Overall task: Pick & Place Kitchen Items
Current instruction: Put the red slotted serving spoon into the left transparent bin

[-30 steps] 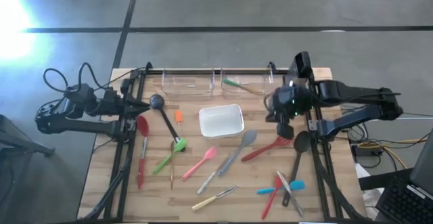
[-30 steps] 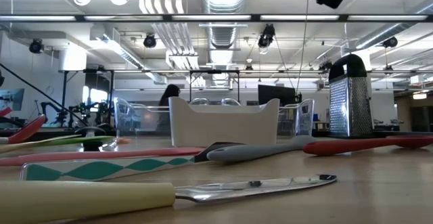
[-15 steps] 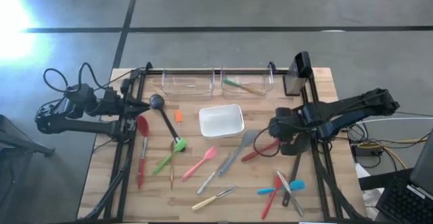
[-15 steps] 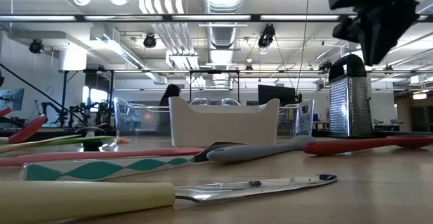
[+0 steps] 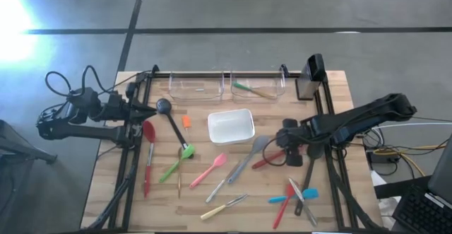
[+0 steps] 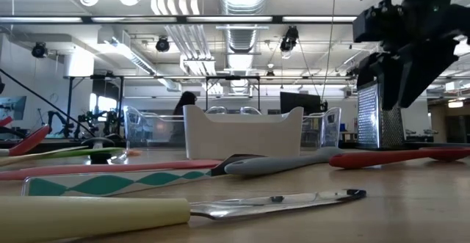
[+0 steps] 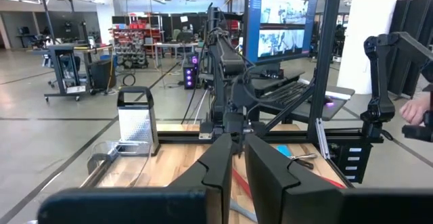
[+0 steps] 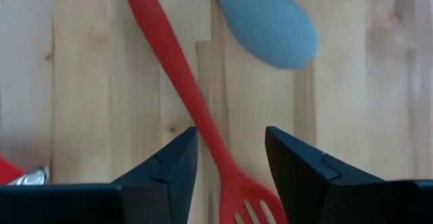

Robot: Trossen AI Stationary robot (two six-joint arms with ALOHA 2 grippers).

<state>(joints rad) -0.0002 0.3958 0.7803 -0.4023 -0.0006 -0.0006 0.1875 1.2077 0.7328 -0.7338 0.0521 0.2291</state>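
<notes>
My right gripper (image 8: 230, 166) hangs open over the red slotted spatula (image 5: 272, 156), right of the table's middle. Its fingers point steeply down and stand on either side of the spatula's neck (image 8: 215, 149), clear above it. In the low view the gripper (image 6: 407, 89) is well above the spatula (image 6: 396, 156), which lies flat on the wood. A grey spoon (image 5: 248, 158) lies just left of it, its bowl (image 8: 264, 21) near the spatula's handle. My left gripper (image 7: 233, 160) waits shut and level at the table's left edge (image 5: 145, 110).
A white dish (image 5: 231, 126) sits mid-table. Two clear bins (image 5: 191, 87) (image 5: 258, 87) and a metal grater (image 5: 308, 78) stand along the far edge. More utensils lie around: a black ladle (image 5: 169, 121), a red spoon (image 5: 148, 156), a pink spatula (image 5: 208, 170), a black spoon (image 5: 311, 162).
My right gripper has come down from beside the grater toward the table's near edge and now hangs over the red spatula, tipped more steeply down. In the low view its fingers stand wider apart than before: it has opened. The utensils have stayed where they were.
</notes>
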